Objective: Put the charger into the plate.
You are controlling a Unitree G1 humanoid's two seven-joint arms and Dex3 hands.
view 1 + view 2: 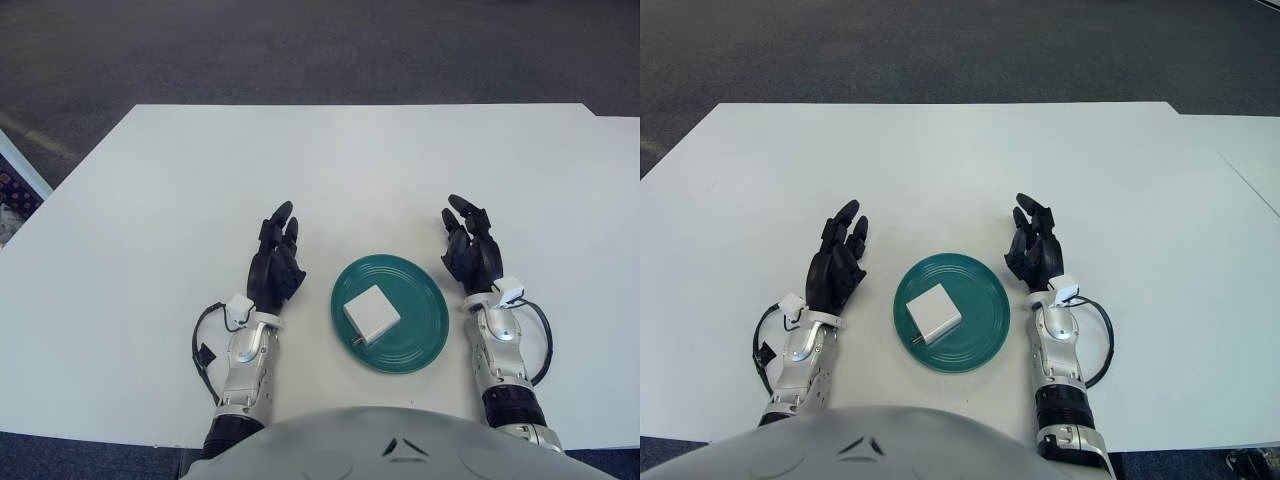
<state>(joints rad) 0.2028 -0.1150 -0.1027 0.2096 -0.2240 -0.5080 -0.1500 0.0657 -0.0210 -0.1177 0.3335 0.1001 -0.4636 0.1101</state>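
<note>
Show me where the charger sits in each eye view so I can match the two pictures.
Left eye view: the white charger lies in the green plate, lower centre, just right of the middle.
Right eye view: same charger, in the plate, left of the middle.
Shared landmark: the plate lies between the left hand and right hand, both open and holding nothing.

You see a plain white charger [371, 313] against a solid teal-green plate [420, 300], no pattern on either. The table [300, 170] is flat white. Your left hand [275, 265] and right hand [470, 250] show black fingers over silver forearms. Beyond, the floor [300, 50] is speckled dark grey.
</note>
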